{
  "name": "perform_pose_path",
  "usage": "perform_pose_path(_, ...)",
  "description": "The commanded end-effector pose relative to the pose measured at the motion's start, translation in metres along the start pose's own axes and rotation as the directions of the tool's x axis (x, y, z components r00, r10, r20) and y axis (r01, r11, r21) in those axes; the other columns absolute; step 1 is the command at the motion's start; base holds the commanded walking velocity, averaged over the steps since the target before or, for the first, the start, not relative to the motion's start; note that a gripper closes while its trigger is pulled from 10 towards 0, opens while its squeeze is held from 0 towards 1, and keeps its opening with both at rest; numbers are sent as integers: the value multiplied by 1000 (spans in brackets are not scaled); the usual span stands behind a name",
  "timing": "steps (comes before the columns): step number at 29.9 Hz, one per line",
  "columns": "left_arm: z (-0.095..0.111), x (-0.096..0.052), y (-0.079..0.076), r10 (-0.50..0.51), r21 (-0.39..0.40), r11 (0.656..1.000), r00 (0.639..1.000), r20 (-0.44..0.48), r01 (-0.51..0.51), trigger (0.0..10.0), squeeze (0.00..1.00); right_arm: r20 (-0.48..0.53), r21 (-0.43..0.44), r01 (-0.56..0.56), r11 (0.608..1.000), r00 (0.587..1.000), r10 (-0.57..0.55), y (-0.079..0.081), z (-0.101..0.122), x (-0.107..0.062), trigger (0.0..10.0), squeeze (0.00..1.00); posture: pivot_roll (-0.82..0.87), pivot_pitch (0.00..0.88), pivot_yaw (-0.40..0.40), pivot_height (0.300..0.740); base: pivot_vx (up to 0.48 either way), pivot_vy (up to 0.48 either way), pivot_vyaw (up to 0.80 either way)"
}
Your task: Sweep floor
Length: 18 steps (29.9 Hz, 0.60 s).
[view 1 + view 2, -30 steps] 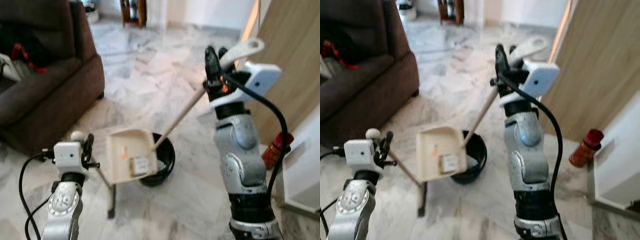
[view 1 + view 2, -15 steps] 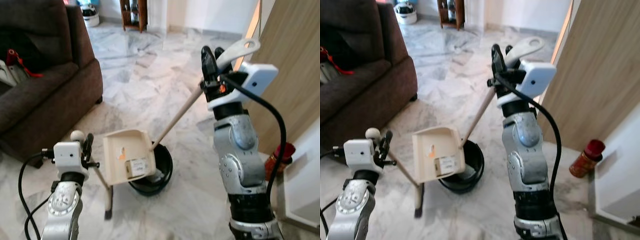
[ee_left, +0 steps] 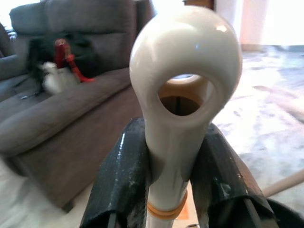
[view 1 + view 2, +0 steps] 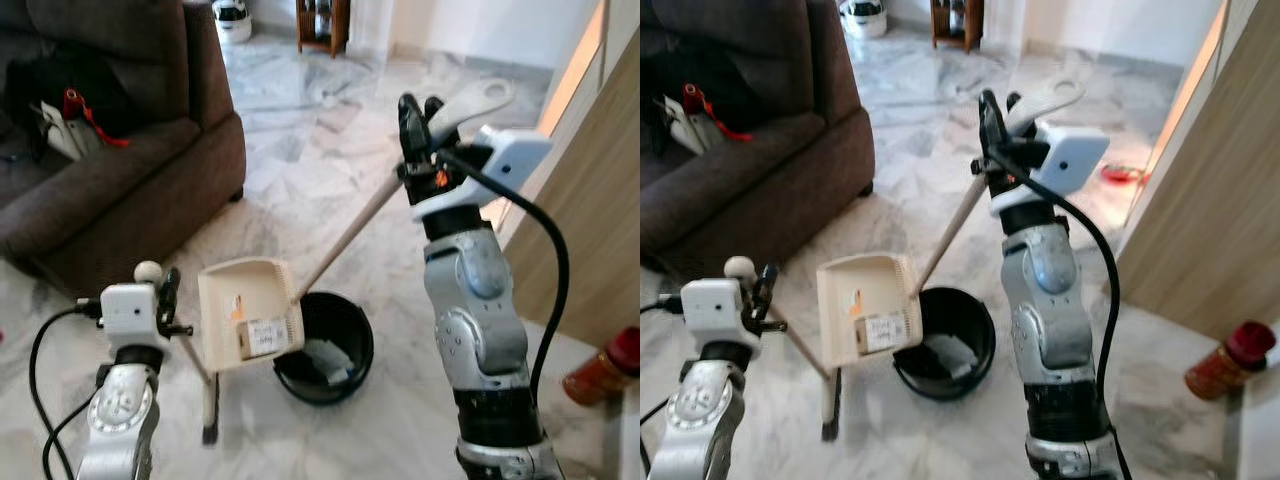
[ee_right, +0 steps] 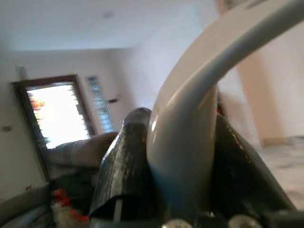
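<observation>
Right end effector (image 4: 418,112) around dustpan handle (image 5: 190,109)

Silver jointed arms (image 4: 472,300); white wrist boxes (image 4: 128,308); black cables; black fingers (image 3: 124,180)

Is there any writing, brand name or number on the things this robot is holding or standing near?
Label on the small box in the cream dustpan: a pale sticker with dark marks, too small and blurred to read.
Orange mark on the dustpan: a smudge of colour, no letters legible.
Red bottle by the wooden panel: no readable label.
Black bin, broom handle: no text visible.
</observation>
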<state>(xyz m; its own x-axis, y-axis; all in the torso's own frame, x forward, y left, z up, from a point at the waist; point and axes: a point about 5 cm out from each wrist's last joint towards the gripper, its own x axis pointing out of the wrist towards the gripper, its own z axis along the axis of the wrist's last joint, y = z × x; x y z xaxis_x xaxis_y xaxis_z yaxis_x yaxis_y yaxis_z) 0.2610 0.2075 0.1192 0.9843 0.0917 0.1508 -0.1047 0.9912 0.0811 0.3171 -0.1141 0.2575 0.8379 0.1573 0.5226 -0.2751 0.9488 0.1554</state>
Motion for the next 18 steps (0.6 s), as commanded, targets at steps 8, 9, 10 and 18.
perform_pose_path(8,12,3,3,4,7,1000,998,65,-5,10000,0,107,3,-31,1000,994,31,11,22,7,10000,0,81,71,45,740,339,0,0)
perform_pose_path(9,12,3,3,4,6,1000,998,65,-5,10000,0,109,2,-30,1000,994,29,11,22,7,10000,0,80,70,46,740,341,0,0)
perform_pose_path(10,12,3,3,4,7,1000,998,66,-5,10000,0,110,1,-27,1000,994,27,10,23,7,10000,0,80,70,46,740,337,0,0)
perform_pose_path(18,12,3,3,0,5,1000,998,67,0,10000,0,113,-7,-21,1000,993,22,9,23,7,10000,0,78,70,48,740,339,0,0)
